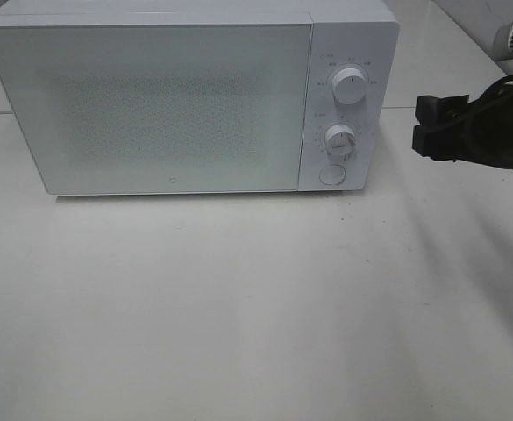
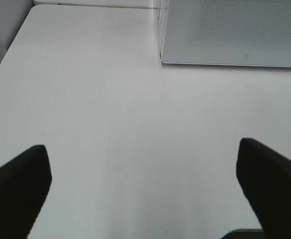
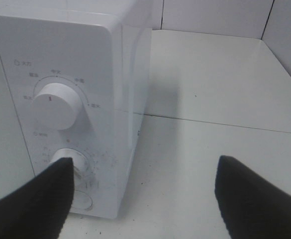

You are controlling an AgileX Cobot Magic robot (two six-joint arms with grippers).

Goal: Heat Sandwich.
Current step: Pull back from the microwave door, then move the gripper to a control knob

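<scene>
White, smooth desk (image 1: 238, 307) carries a boxy, glossy white microwave (image 1: 151, 105), its shut door finely dotted, with two round knobs (image 1: 350, 86) and a round button (image 1: 331, 174). Black, blunt left fingers (image 2: 16, 189) and right fingers (image 3: 36, 199) stand released, grasping nothing. Where the sandwich lies cannot be told.

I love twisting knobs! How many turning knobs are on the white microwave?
2. The upper round white knob sits high on the white box-shaped microwave's right-hand panel; the lower round white knob sits just below it, above a flat round button.
</scene>
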